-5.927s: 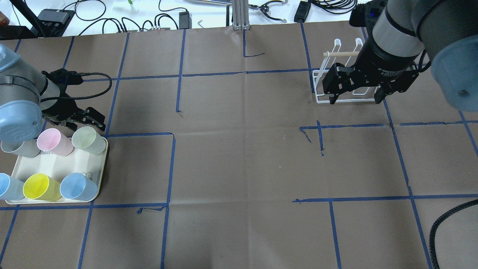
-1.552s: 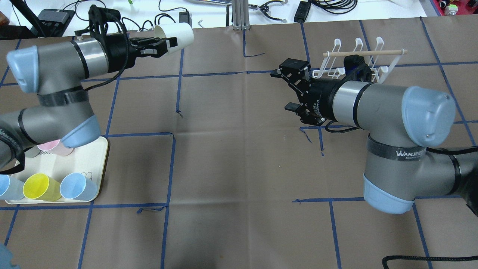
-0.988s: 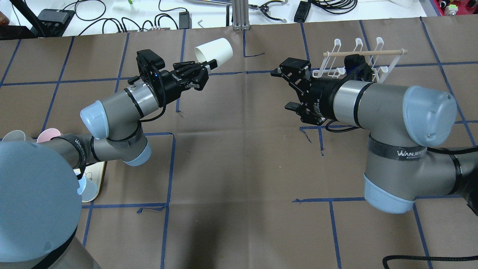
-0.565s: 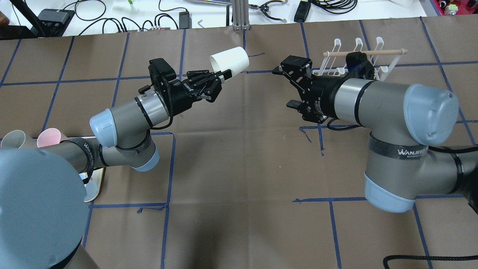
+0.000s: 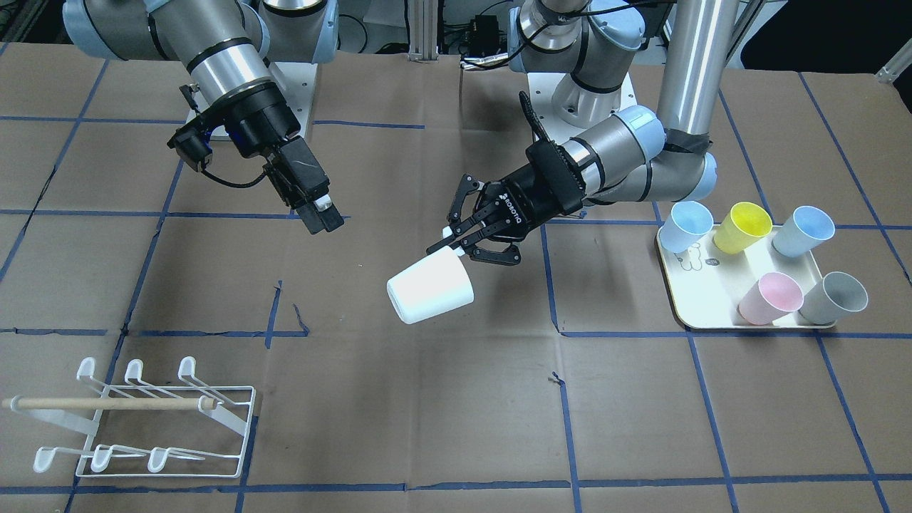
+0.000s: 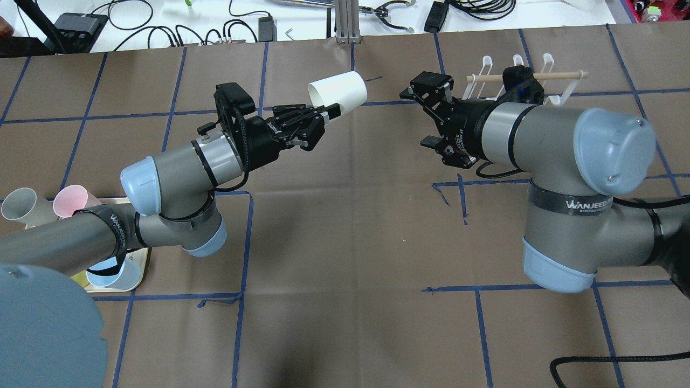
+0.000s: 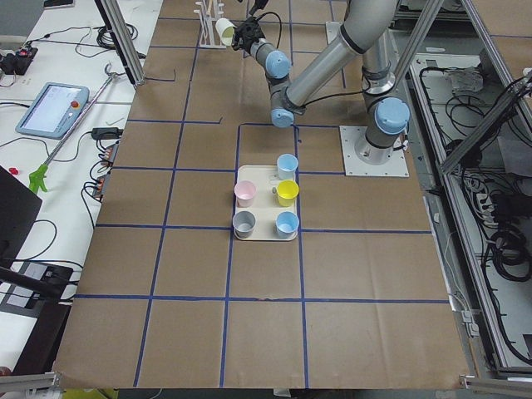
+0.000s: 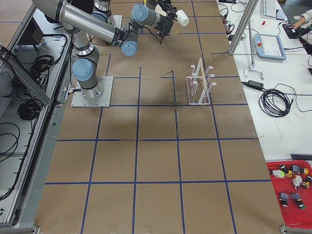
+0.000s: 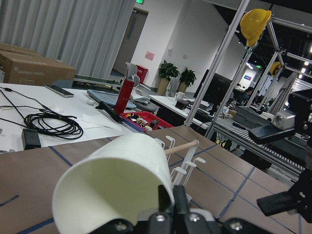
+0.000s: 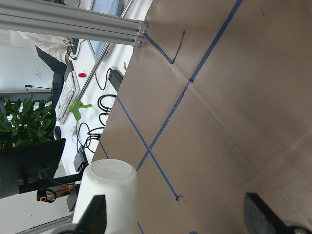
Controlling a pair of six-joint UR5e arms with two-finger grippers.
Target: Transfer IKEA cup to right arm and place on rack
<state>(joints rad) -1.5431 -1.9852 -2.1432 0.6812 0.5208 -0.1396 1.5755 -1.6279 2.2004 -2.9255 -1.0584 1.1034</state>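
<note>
Fingertips (image 6: 323, 111) of the left hand (image 6: 333, 109) are pinching the rim of the white IKEA cup (image 6: 339, 92). They are narrowed onto its wall, one finger inside the mouth and the other outside, as the left wrist view is showing. The IKEA cup is hanging in the air over the middle of the brown, blue-taped surface (image 6: 350, 242). It is lying almost on its side, with its mouth facing back toward the left hand and its closed base pointing toward the right hand (image 6: 414, 119).

The right hand is hovering near the cup but apart from it, its jaws spread wide and gripping nothing. In the right wrist view the base is showing close to one of that hand's fingertips (image 10: 95, 217); whether it is lying between the two I cannot tell.

The right arm (image 6: 539, 140) is passing in front of the rack (image 5: 135, 403), which is standing on the surface beyond the right hand and well apart from the cup. Its wooden rod (image 6: 560, 75) is running across the prongs.

On the left arm's side, the cream tray (image 5: 702, 303) is carrying five more cups, mouths up: a pale blue cup (image 5: 690, 224), a yellow cup (image 5: 742, 226), a second pale blue cup (image 5: 803, 230), a pink cup (image 5: 769, 298) and a grey cup (image 5: 833, 298).
</note>
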